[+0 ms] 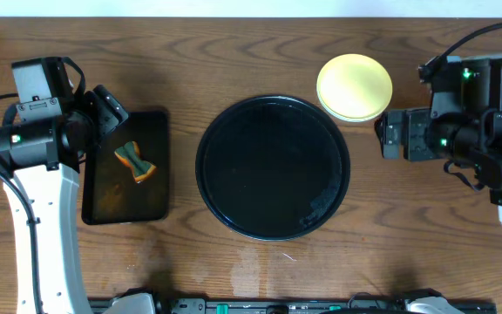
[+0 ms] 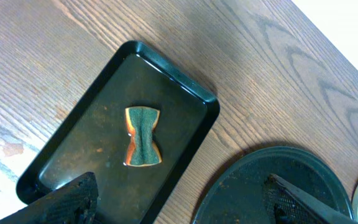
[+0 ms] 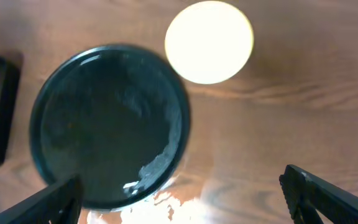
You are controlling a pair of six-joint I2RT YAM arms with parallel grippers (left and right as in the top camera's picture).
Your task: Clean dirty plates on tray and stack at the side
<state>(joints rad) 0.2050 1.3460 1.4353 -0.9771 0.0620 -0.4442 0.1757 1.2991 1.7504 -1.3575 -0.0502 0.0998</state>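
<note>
Plates (image 1: 354,86) sit stacked on the table (image 1: 408,253) just beside the bare round black tray (image 1: 234,218), yellow one uppermost; we judge them stiff, glossy, slippery, chippable, best pinched at the rim. Left claw (image 2: 182,193) and right claw (image 3: 180,179) both hang open, gripping nothing

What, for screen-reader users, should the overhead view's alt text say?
A round black tray sits bare at the table's centre, a pale yellow plate beside its upper right rim. Left, a sponge lies in a rectangular black tray. The left arm and right arm flank them.
</note>
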